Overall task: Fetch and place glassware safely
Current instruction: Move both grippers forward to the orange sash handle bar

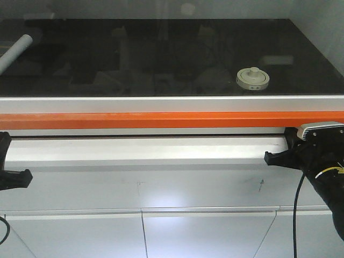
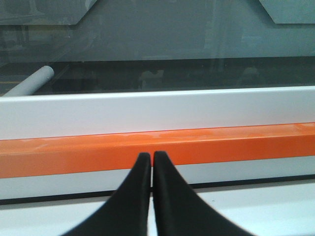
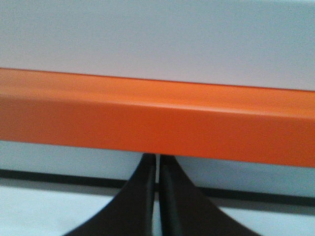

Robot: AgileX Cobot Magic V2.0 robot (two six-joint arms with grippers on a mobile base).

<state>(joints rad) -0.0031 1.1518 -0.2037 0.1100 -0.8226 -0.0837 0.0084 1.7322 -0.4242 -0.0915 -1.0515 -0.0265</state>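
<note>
The glassware [image 1: 252,78], a squat clear jar with a cream-white knobbed lid, stands on the dark glass tabletop [image 1: 161,59] at the right, seen only in the front view. My right gripper [image 1: 277,156] [image 3: 158,157] is low in front of the table's edge, nearer than the jar and a little to its right. It is shut with nothing between its fingers. My left gripper [image 1: 13,177] [image 2: 151,155] sits at the far left below the edge, far from the jar, shut and empty too.
An orange rail [image 1: 161,120] with white bands above and below runs along the table's front edge, right ahead of both grippers. A white cylindrical tube [image 1: 16,52] [image 2: 34,80] lies at the tabletop's far left. White cabinet fronts [image 1: 209,234] are below.
</note>
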